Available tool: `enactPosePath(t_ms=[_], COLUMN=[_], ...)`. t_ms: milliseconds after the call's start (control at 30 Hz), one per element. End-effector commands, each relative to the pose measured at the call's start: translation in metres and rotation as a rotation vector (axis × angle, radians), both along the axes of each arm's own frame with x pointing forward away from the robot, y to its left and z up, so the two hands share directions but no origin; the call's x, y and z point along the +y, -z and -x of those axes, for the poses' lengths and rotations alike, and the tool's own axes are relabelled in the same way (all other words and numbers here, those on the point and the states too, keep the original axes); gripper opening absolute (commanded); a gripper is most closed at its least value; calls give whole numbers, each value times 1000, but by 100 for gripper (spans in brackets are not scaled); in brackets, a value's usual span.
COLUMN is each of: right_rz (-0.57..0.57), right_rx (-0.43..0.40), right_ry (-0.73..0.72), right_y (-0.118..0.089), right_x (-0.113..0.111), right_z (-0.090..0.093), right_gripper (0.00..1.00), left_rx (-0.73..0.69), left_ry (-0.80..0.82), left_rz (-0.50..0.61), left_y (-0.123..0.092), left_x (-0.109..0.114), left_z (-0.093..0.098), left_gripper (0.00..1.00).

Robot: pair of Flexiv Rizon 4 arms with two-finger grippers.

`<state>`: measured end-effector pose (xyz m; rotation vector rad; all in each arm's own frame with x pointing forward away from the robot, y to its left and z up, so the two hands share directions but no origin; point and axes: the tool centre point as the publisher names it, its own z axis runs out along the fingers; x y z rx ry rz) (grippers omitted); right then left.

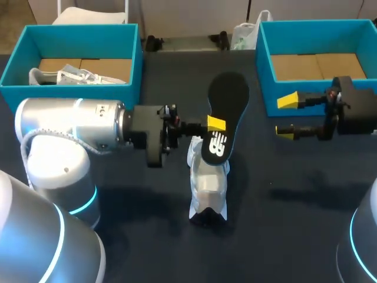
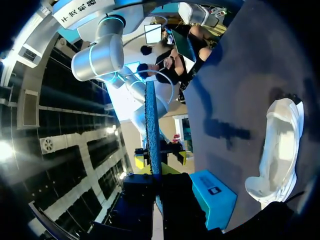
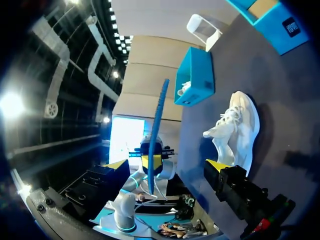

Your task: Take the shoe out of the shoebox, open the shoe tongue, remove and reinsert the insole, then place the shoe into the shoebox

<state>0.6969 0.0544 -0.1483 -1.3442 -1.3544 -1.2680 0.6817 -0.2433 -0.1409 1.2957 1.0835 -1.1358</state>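
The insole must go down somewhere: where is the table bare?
Bare: the table between the shoe and the right tool, and the floor of the right shoebox. Crowded: mid-table, where the left tool holds the insole by the shoe.

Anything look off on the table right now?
Nothing stands out. The insole is out of the shoe, pinched in the left claw above it, as the task expects. No spill or damage visible.

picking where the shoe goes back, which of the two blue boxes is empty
The right-hand box: only its bare cardboard floor shows. The left-hand box has a white shoe lying in it.
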Motion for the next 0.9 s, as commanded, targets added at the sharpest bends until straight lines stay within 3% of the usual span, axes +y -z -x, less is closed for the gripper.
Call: enactPosePath(t_ms=[33,400,500,633,667,900], right_rz=[-3,-21,-27,-30,-32,-37], right_rx=[5,11,9,10,9,9], right_ry=[-40,-71,-74,-77,-79,-100], right_y=[-2,-4,-4,-3,-3,-3], right_x=[13,28,32,36,37,43], right_z=[-16,-25,-26,-28,-29,-33], right_gripper=[100,100,78,62,52,42], left_rx=[-5,-36,-37,-49,-57,-71], left_ry=[-65,-109,-127,-137,-141,-153], left_rz=[9,-9,-9,-9,-8,-12], left_y=[5,12,12,13,13,15], left_x=[-8,-19,-25,-33,-34,-49], left_z=[3,-1,-2,0,0,0], left_gripper=[0,0,0,0,0,0])
